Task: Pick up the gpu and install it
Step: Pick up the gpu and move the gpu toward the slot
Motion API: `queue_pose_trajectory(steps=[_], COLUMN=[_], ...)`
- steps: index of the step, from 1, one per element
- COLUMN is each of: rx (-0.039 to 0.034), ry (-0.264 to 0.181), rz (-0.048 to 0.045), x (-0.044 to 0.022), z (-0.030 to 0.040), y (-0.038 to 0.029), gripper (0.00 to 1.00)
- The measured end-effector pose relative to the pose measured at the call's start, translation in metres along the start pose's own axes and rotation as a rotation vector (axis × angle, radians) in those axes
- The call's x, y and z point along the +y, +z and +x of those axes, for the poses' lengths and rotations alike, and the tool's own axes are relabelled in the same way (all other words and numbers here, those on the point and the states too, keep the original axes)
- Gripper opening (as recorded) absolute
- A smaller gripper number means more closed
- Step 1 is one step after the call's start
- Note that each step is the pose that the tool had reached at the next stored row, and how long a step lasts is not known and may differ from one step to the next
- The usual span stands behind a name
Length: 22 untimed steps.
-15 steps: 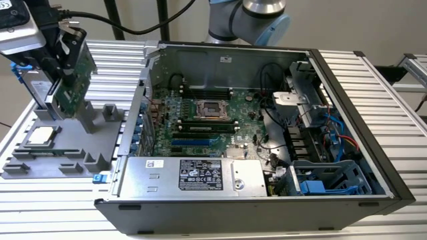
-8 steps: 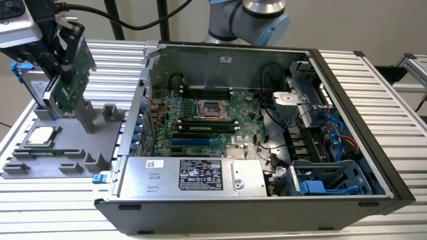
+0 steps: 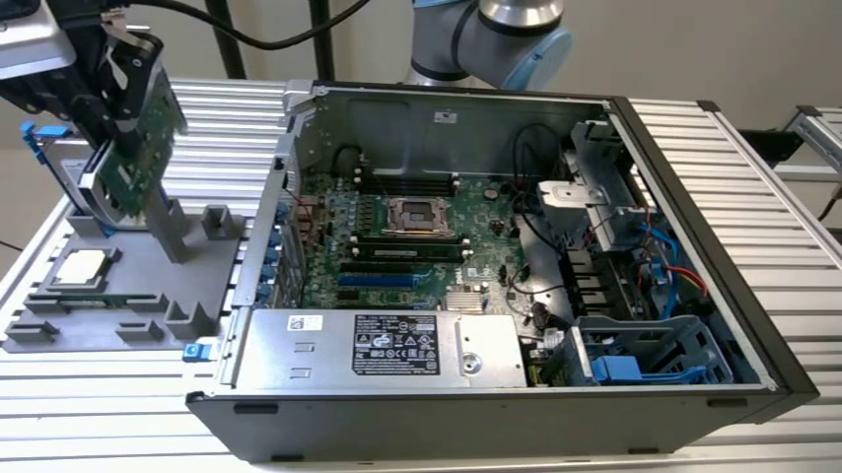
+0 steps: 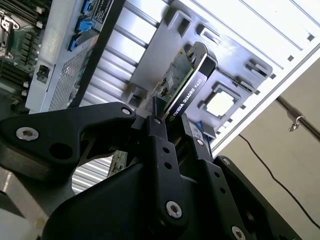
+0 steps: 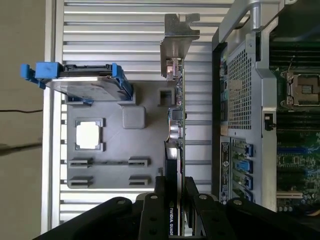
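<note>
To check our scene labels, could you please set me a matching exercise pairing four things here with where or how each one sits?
Things:
1. gpu
2. CPU chip
3. hard drive
4. computer case

States:
A. lying flat in a square recess of the grey tray
B. open, with the motherboard exposed
C. clamped on edge in the gripper
D. standing on edge at one end of the tray

Pairs: 1-C, 2-A, 3-D, 4-B.
</note>
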State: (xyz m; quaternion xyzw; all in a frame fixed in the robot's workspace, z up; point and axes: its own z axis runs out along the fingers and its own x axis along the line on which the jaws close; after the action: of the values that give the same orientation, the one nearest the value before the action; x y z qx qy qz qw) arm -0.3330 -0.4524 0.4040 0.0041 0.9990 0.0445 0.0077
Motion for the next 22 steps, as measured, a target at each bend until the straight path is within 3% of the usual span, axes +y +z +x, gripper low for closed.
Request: queue_pose_trajectory(steps=[22], rx=[0.0], ry=[0.0], rz=[0.0], x=[0.002], z=[-0.0003], y=[-0.0232], gripper=[0.0])
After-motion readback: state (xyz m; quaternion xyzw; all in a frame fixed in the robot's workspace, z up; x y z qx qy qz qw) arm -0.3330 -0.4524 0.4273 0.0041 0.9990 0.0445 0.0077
